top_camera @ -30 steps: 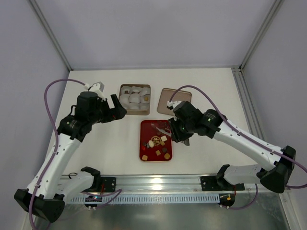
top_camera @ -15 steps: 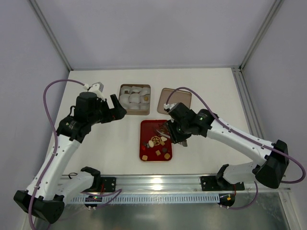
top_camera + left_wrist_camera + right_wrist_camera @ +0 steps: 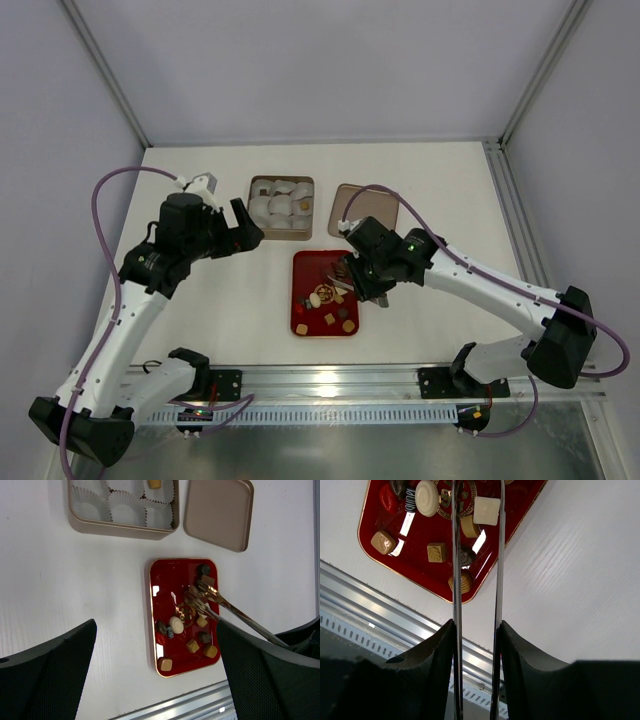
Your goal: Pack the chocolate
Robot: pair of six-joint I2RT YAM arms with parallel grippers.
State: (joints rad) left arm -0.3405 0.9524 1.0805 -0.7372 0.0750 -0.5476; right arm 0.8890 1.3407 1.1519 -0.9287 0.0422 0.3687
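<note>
A red tray (image 3: 156,615) holds the chocolate: a cream round (image 3: 176,624), a tan square (image 3: 166,664) and several other brown, tan and cream pieces. My right gripper (image 3: 476,645) is shut on metal tongs (image 3: 455,580), one arm against each finger. The tongs (image 3: 220,603) reach over the tray's far right part. Their tips run off the top of the right wrist view, above a cream square (image 3: 486,510). Whether they hold a piece I cannot tell. My left gripper (image 3: 157,680) hangs open and empty high above the table, left of the tray (image 3: 303,270).
A tan box (image 3: 120,527) lined with white paper cups stands behind the tray, with one tan piece (image 3: 155,484) in a cup. Its lid (image 3: 217,512) lies to the right. A metal rail (image 3: 380,605) runs along the table's near edge.
My right arm has lowered the tongs a little over the red tray. The left arm has not moved.
</note>
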